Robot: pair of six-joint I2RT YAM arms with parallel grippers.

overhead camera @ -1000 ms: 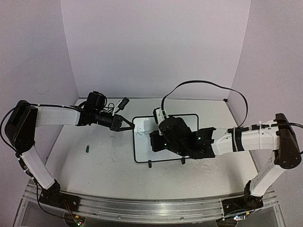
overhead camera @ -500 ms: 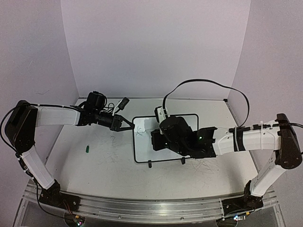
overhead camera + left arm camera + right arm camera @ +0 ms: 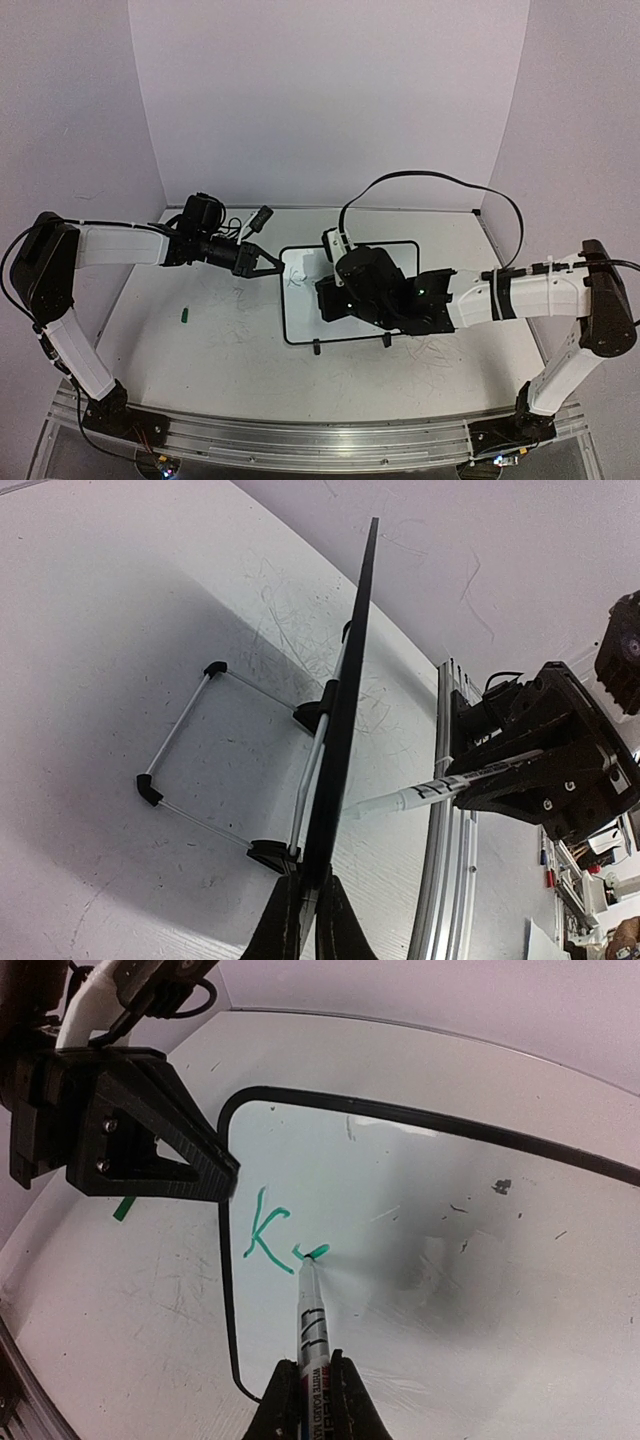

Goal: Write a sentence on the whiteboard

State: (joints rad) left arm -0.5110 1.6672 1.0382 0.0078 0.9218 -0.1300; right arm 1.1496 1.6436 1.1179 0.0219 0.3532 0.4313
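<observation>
Whiteboard point(image 3: 300, 318) sits on the tabletop point(image 3: 230, 370) between my two arms, propped on its wire stand point(image 3: 185, 750). My left claw point(image 3: 222, 1172) is clamped on the board's left rim, its fingers pinched together over the black edge. My right claw point(image 3: 305, 1405) is closed tight around a marker point(image 3: 312, 1320), whose tip touches the board's upper left part. Of the sentence point(image 3: 270, 1235), only a green "K" and the first stroke of a second letter show, just beside the rim my left claw grips. A small green object point(image 3: 186, 315) lies on the tabletop, well left of the board.
</observation>
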